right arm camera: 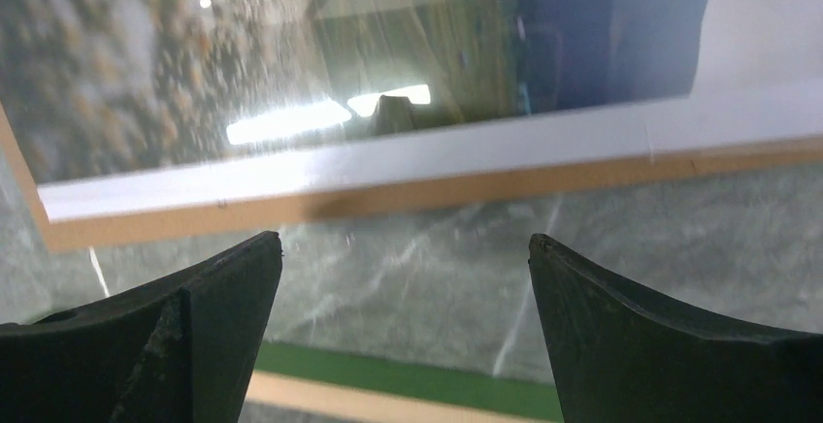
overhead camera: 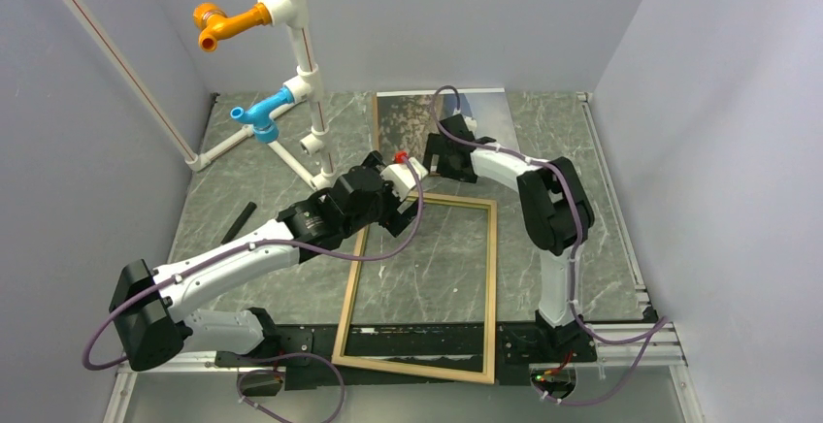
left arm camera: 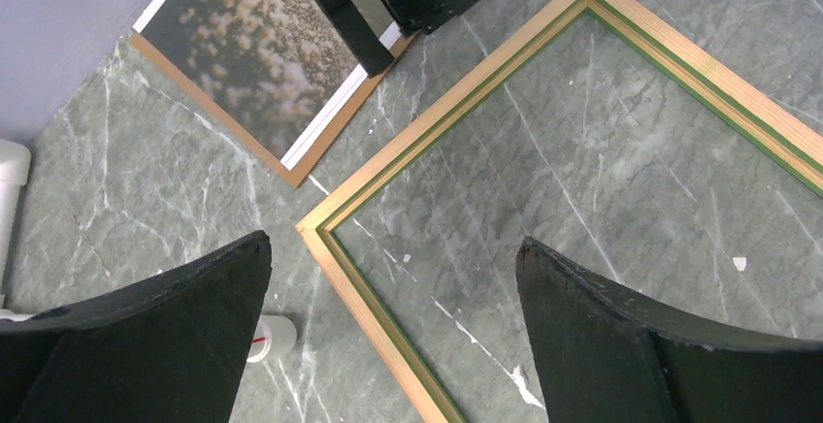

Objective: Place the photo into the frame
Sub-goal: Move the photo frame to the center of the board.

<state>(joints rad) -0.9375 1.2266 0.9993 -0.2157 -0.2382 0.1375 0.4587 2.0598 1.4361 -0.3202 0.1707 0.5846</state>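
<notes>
The frame [overhead camera: 412, 367] lies flat mid-table with its pale wood face up; a green inner lip shows around the empty opening. Behind it, the photo [overhead camera: 403, 122] lies picture side up on a brown backing board [right arm camera: 388, 195]. My left gripper [overhead camera: 398, 217] hovers open over the frame's far-left corner [left arm camera: 312, 227], its fingers [left arm camera: 194, 326] holding nothing. My right gripper [overhead camera: 432, 159] is open and low at the photo's near edge [right arm camera: 291, 166], on the bare strip of table between board and frame rail [right arm camera: 388, 384]. Nothing sits between its fingers [right arm camera: 223, 316].
A white pipe stand [overhead camera: 296, 54] with orange and blue fittings rises at the back left, and one of its feet [left arm camera: 272, 338] is close to the frame corner. A black strip [overhead camera: 238, 221] lies on the table at left. Grey walls enclose three sides.
</notes>
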